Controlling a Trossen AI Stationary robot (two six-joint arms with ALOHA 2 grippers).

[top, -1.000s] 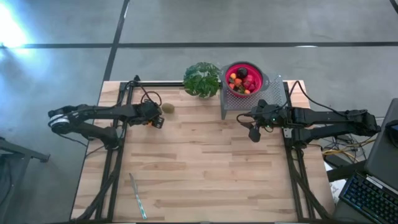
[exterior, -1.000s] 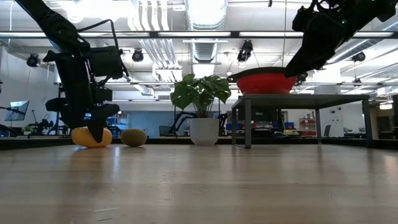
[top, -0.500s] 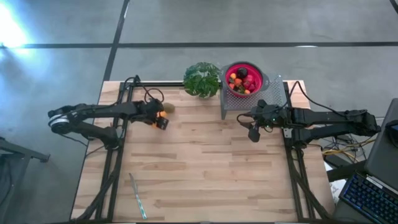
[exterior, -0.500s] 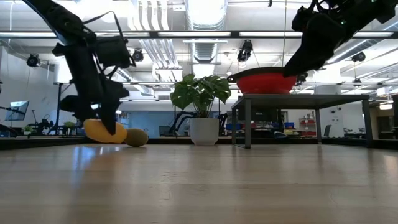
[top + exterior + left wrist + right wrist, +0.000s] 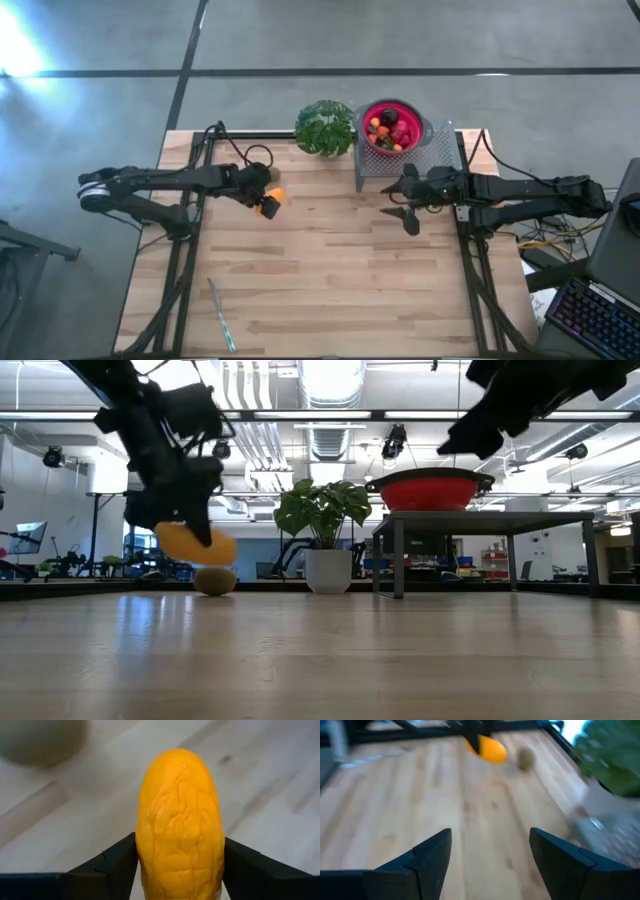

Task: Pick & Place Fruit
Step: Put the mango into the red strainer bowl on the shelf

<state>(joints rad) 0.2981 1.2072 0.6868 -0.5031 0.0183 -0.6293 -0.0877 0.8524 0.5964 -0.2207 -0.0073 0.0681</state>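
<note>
My left gripper [image 5: 180, 857] is shut on an elongated yellow-orange fruit [image 5: 180, 815], above the table's far left part [image 5: 268, 204]. An olive-brown kiwi [image 5: 215, 580] lies on the table just beyond it, and shows in the left wrist view [image 5: 40, 740] too. My right gripper [image 5: 490, 842] hangs open and empty in front of the grey stand [image 5: 400, 165]. On that stand sits a red bowl [image 5: 412, 118] with several small fruits in it. My left gripper pinches the yellow-orange fruit's two long sides [image 5: 145, 855] between its two fingers. The fingers come slanting down from the table's left side, and the fruit's length runs on ahead of them. In the low view the fruit [image 5: 195, 545] hangs tilted, clear of the table.
A leafy green plant in a white pot [image 5: 324, 127] stands at the far edge, left of the bowl. A thin pale stick [image 5: 221, 315] lies near the front left. Bare wood [image 5: 340, 280] spreads across the table's middle and front.
My left gripper has risen and swung toward the table's right, turning at the wrist. The yellow-orange fruit has come off the table and now hangs clear. The kiwi has stayed put. My right gripper has tipped up toward level.
</note>
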